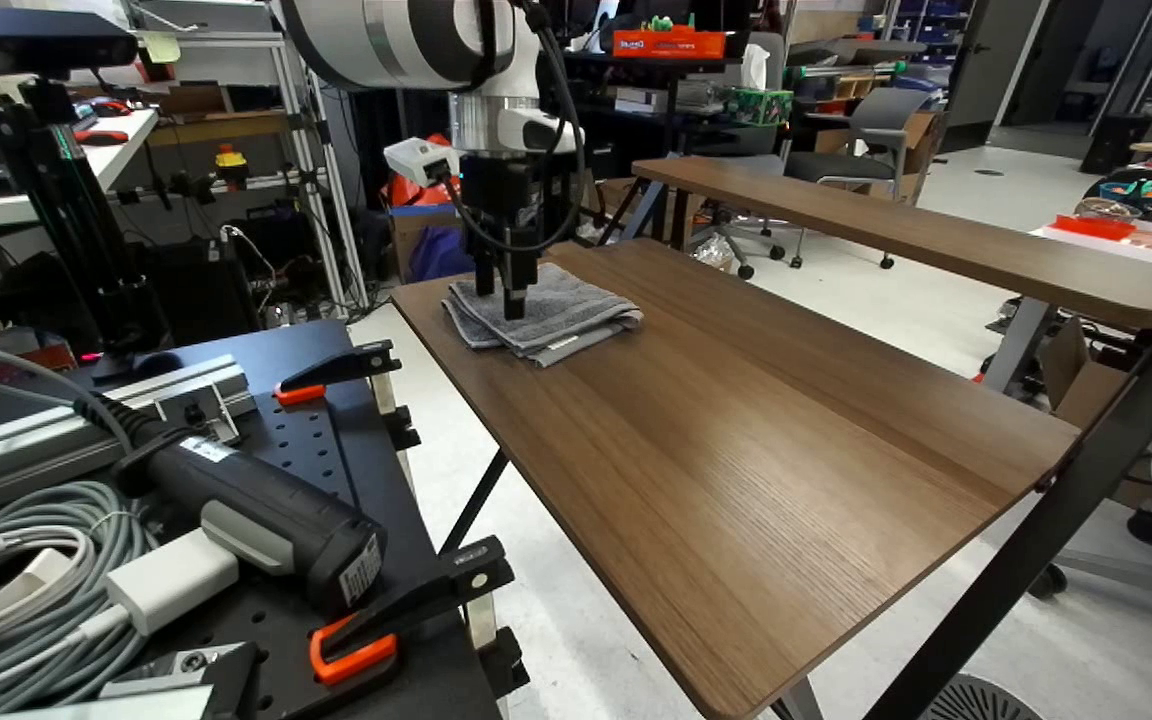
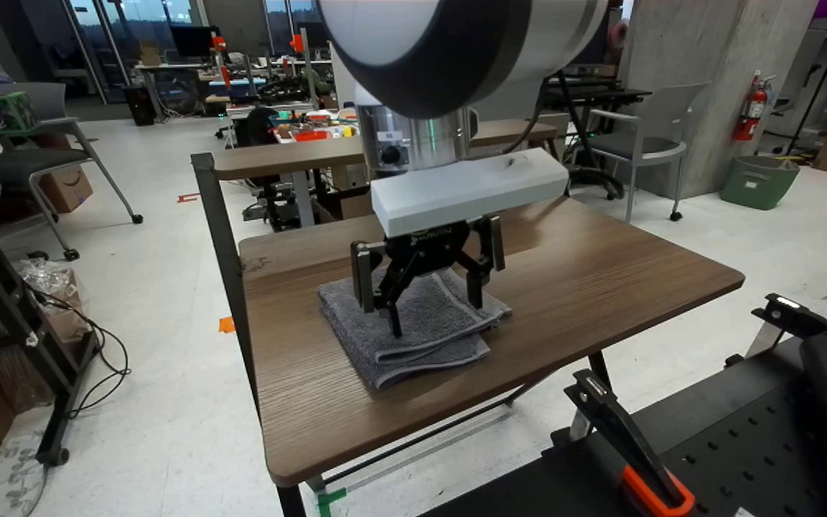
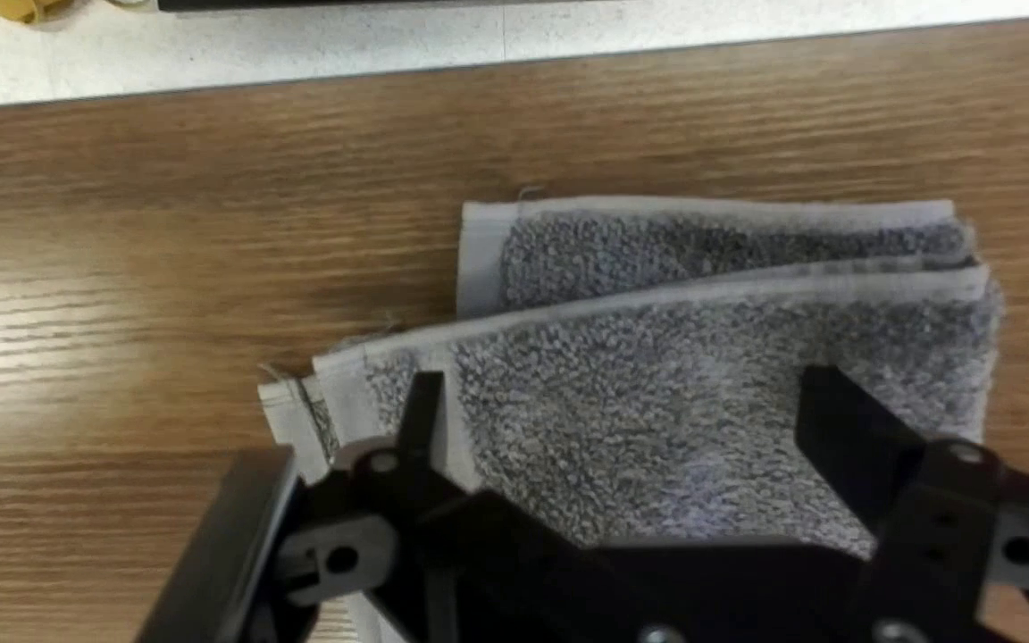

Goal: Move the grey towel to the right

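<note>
The grey towel (image 1: 576,310) lies folded in layers on the brown wooden table, near one end in an exterior view. It also shows in an exterior view (image 2: 424,323), with pale edge bands and its layers slightly offset. My gripper (image 2: 435,319) points straight down over the towel with its fingers spread wide and nothing between them. In the wrist view the gripper's (image 3: 623,375) two fingertips sit apart over the towel's top layer (image 3: 639,429). The fingertips are very close to the cloth; I cannot tell whether they touch it. The fingers and gripper body hide the towel's near part.
The brown table (image 1: 736,450) stretches away from the towel. A second wooden tabletop (image 1: 886,220) runs alongside, with a dark metal leg (image 1: 1056,520) at the far end. A black bench with orange-and-black clamps (image 1: 356,640), a handheld tool (image 1: 246,500) and coiled cables stands beside the table.
</note>
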Action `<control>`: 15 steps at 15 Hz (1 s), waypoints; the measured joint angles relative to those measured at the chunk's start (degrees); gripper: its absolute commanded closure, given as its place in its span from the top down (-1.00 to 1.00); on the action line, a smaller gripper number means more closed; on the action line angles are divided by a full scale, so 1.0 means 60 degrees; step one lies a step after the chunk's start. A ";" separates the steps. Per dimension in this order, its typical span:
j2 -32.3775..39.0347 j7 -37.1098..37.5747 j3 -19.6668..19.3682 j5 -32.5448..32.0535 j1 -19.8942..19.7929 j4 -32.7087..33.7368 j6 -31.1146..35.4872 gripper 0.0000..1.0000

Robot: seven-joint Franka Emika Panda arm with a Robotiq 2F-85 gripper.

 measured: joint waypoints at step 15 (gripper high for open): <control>0.1299 -0.1399 -0.0983 0.0730 -0.0798 0.1429 0.0589 1.00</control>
